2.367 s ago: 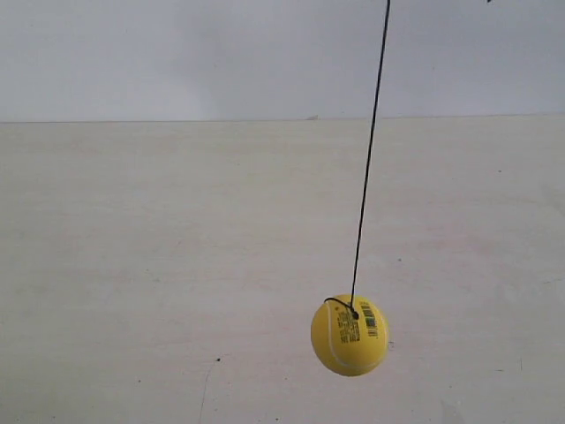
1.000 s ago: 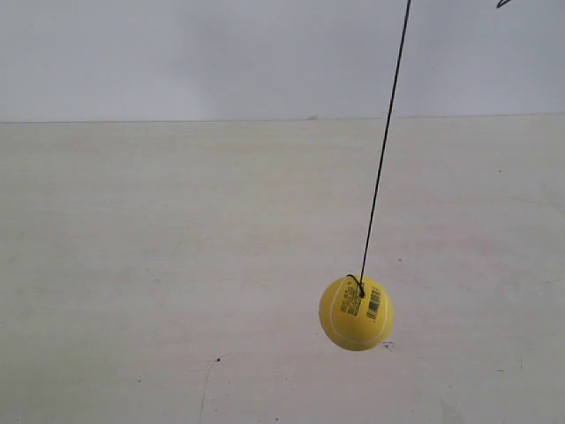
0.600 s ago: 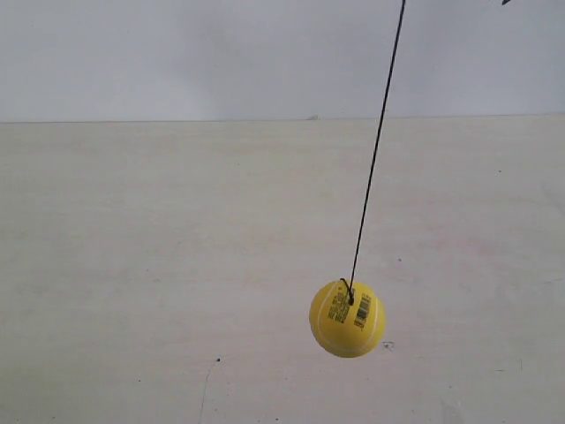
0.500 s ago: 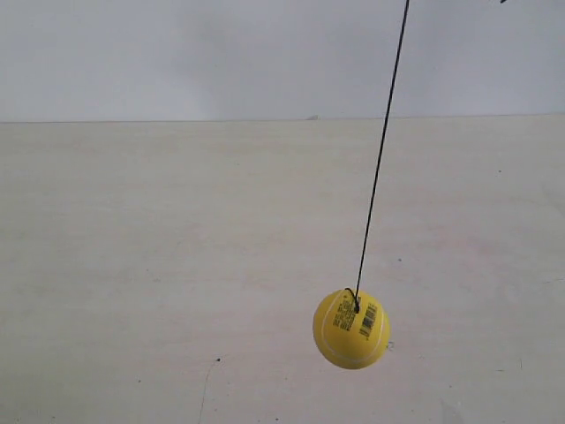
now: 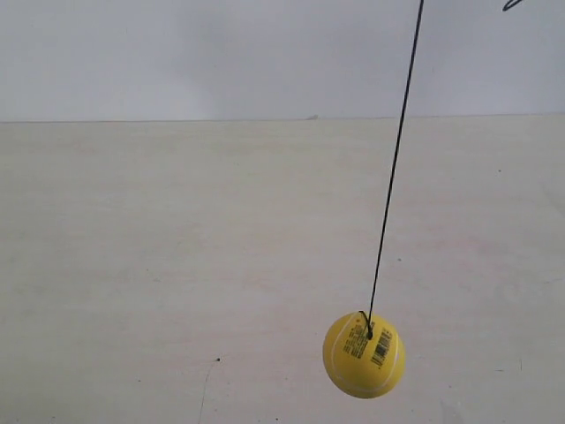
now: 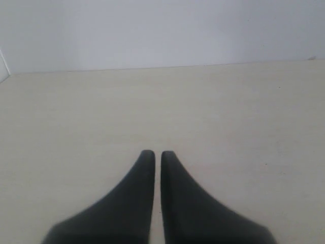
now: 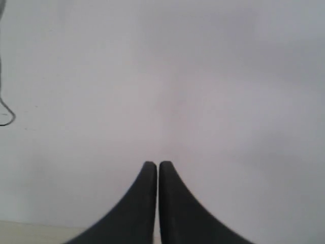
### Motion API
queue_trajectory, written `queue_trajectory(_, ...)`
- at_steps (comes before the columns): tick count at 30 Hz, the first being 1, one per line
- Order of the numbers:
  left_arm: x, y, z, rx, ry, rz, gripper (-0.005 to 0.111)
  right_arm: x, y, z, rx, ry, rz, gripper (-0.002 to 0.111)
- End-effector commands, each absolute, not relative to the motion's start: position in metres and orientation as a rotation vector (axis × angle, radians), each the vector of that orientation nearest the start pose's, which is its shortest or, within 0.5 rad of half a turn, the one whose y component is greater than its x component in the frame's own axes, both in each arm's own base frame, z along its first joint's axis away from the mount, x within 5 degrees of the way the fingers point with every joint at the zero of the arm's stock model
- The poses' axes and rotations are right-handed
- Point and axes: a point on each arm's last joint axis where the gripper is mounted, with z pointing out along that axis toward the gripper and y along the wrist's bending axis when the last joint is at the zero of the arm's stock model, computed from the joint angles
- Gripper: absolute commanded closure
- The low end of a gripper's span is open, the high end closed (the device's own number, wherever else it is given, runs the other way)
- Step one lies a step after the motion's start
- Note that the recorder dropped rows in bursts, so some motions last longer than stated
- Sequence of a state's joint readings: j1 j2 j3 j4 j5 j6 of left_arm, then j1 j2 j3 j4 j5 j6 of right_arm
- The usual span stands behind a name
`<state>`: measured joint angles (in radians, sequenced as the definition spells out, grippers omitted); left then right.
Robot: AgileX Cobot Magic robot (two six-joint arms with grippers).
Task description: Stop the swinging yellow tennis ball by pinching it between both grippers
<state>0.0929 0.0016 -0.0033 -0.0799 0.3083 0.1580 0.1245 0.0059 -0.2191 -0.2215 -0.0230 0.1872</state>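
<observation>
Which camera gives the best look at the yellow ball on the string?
The exterior view: the whole yellow tennis ball shows there, barcode print facing the camera, hanging on its black string over the table. Neither wrist view shows it: the left gripper faces table and wall, the right gripper mostly wall.

String [image 5: 393,168] runs out of the exterior view's top edge, so its anchor is out of frame. Print [image 5: 371,346] on yellow tennis ball [image 5: 364,371] is too small to read. Dark sliver [image 5: 512,4] is cut by the same edge and cannot be identified. Left end effector [image 6: 153,153] and right end effector [image 7: 153,164] have blurred finger bases, cropped by the frame. Thin dark loop [image 7: 6,114] in right wrist view is cut at the edge.
</observation>
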Motion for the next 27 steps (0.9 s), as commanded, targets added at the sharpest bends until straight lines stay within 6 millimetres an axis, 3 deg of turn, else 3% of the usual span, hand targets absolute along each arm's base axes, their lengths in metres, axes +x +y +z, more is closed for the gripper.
queue_trajectory(1,0.054,0.003,0.186,0.011,1.790,0.108,0.102,0.038,-0.001,0.283,-0.024,1.301,-0.043,0.108)
queue_trajectory(10,0.054,0.003,0.186,0.011,1.790,0.108,0.102,0.042,-0.002,0.262,-0.036,1.491,-0.085,0.108)
queue_trajectory(17,0.054,0.003,0.186,0.011,1.790,0.108,0.102,0.056,-0.001,0.207,0.002,1.556,-0.021,0.108)
queue_trajectory(27,0.054,0.003,0.186,0.011,1.790,0.108,0.102,0.056,-0.002,0.198,-0.027,1.648,-0.056,0.108)
